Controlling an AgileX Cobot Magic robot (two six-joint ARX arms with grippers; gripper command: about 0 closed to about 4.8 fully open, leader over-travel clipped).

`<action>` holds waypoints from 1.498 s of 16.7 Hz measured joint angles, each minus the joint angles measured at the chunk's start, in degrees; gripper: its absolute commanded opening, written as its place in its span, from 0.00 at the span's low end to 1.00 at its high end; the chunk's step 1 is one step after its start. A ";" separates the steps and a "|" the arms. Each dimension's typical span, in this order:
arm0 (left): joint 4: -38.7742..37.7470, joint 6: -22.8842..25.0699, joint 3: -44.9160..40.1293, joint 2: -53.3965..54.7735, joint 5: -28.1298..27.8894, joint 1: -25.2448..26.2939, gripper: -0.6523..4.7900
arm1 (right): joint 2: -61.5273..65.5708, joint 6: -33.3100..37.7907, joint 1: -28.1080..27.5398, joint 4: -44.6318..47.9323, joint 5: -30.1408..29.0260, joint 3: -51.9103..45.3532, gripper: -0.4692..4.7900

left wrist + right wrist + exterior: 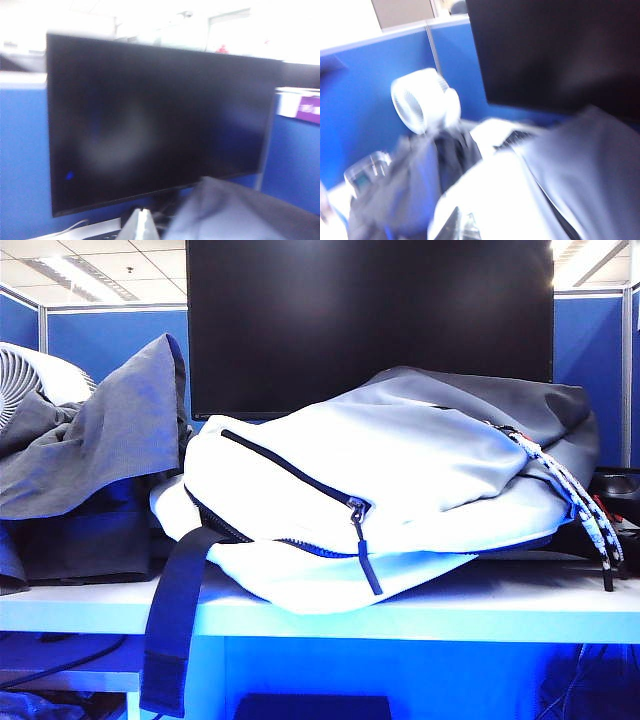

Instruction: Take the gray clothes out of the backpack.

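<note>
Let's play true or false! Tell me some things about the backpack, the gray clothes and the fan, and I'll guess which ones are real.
1. The gray clothes lie outside the backpack, to its left in the exterior view. True.
2. The backpack stands upright. False: it lies on its side on the table.
3. A white fan sits behind the clothes. True.
4. The monitor shows a cartoon. False: its screen is dark.
5. A black strap hangs over the table's edge. True.
</note>
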 measured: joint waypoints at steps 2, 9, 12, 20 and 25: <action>-10.05 1.53 0.04 -7.19 0.35 -0.09 0.11 | -6.29 -4.26 0.00 -7.21 0.04 0.00 0.09; -60.00 8.94 -6.73 -43.95 -20.28 -1.38 0.11 | -20.31 -4.00 0.04 -29.64 -0.04 0.00 0.09; -67.23 8.33 -6.58 -57.40 -22.45 -1.38 0.11 | -25.97 -2.71 0.04 -30.23 -0.11 -1.27 0.09; -67.89 7.48 -14.45 -63.47 -9.25 -1.38 0.11 | -41.88 3.63 0.07 -11.82 -1.77 -22.97 0.09; -46.01 -0.15 -37.33 -63.49 0.48 -1.40 0.11 | -41.92 4.42 0.07 12.98 -2.73 -42.69 0.09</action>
